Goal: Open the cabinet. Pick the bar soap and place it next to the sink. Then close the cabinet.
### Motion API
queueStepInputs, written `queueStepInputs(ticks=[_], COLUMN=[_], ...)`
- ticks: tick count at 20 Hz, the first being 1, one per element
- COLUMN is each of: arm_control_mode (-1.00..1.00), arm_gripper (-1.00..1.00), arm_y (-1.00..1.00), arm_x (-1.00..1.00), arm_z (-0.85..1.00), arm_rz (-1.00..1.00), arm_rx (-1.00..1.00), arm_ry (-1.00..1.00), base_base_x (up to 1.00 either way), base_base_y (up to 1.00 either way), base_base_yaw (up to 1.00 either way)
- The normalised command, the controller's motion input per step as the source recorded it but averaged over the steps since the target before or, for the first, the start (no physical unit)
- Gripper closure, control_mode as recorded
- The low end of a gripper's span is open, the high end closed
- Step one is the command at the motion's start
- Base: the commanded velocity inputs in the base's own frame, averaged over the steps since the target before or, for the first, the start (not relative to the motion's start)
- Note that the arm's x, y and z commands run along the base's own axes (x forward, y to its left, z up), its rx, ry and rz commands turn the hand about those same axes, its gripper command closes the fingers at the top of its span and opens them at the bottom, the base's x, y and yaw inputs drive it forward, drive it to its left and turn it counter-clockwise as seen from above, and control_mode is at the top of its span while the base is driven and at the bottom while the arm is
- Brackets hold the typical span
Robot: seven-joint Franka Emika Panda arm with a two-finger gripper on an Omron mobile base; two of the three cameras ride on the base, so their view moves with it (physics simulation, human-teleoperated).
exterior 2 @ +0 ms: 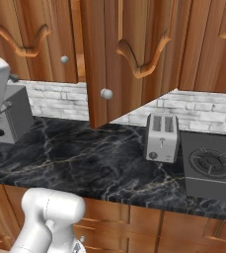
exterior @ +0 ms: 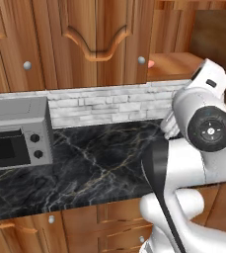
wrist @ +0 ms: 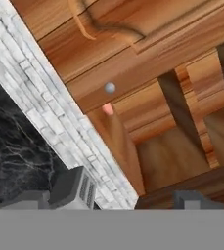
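Now we see the cabinet [exterior 2: 119, 54] with one door swung open over the black marble surface [exterior: 94, 163]. Inside, the bar soap [exterior: 151, 63] lies on the wooden shelf [exterior: 176, 66], set back from its front edge, beside the neighbouring closed door. Our end effector [wrist: 133, 202] stands wide apart, holding nothing.
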Motion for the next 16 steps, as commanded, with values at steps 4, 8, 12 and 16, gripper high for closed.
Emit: queueStepInputs(ticks=[4, 8, 12, 16], arm_control_mode=[-1.0, -1.0, -1.0, -1.0], arm_gripper=[-1.0, -1.0, -1.0, -1.0], arm_y=[-0.41, -0.51, -0.5, -0.32], arm_x=[0.01, 0.04, 0.07, 0.11], arm_z=[0.0, 0.0, 0.0, 0.0], arm_rz=[-0.27, -0.27, -0.13, -0.01], arm_rx=[-0.31, -0.23, -0.02, 0.0], arm_ry=[0.03, 0.0, -0.05, -0.12], base_base_x=[0.0, 0.0, 0.0, 0.0], base_base_y=[0.0, 0.0, 0.0, 0.0], base_base_yaw=[0.0, 0.0, 0.0, 0.0])
